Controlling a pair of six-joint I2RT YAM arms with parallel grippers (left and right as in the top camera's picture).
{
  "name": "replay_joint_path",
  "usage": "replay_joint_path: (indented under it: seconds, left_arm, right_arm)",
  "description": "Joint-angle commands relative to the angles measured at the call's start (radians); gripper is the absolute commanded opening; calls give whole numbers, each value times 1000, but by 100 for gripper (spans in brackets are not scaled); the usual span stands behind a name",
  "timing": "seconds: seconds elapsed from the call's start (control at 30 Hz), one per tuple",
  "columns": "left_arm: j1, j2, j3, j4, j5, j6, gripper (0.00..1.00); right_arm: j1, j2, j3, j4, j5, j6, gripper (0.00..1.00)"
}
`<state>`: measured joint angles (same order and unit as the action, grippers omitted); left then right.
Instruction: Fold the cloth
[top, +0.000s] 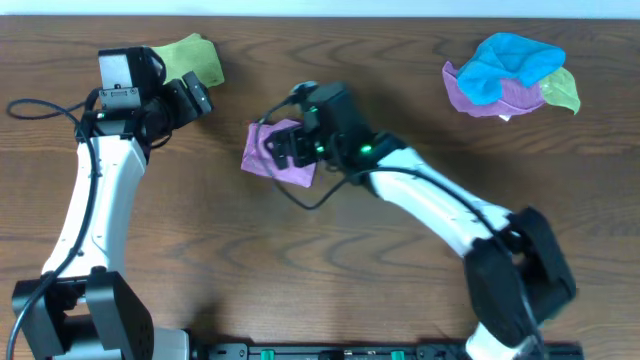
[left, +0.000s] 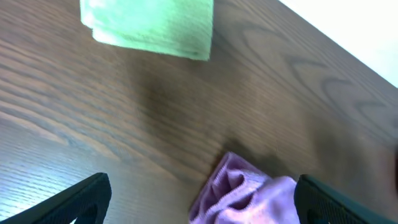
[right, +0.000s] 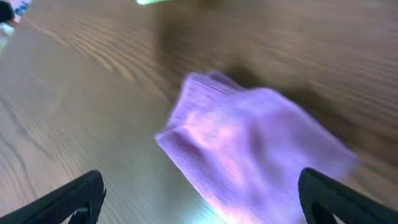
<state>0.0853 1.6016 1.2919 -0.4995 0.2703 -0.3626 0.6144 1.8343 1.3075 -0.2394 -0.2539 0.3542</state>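
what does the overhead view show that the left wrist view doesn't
Only overhead: the right gripper over the pinkish-purple microfibre cloth, and a bunched pile of blue, purple and green cloths far to the right. Only left wrist: the light-green folded cloth unobstructed, beyond the left gripper, jaws wide. Both: those two cloths on the brown wooden table.

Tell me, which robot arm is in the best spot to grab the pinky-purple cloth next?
Right, probably. The right gripper hangs open directly over the cloth, which is central in its wrist view. The left gripper, also open, sits off beside the green cloth.
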Motion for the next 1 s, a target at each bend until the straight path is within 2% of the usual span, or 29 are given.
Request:
replay_joint_path:
  seconds: [0.0,0.13,0.33,0.6,0.8,0.97]
  left_arm:
    - [7,-45,23,-18,52,-4,95]
    - [7,-66,22,-74,60,-4,95]
    - [7,-67,18,-147,106,-3,95]
    - [6,-67,17,-170,177,-9,95]
    - [6,-67,12,-190,243,-31,95]
    - [6,-67,-3,-194,294,-46,95]
  right_arm:
    - [-52,-122,14,-97,-5,-85,99]
    - [-126,-240,13,-256,-4,-179,99]
    - [-218,-343,-9,-416,22,-232,99]
    - [-249,-571,-235,-407,72,-239,99]
    - [-341,-892,-460,-419,100,-216,99]
    - [-465,-1127,-541,-510,105,-213,99]
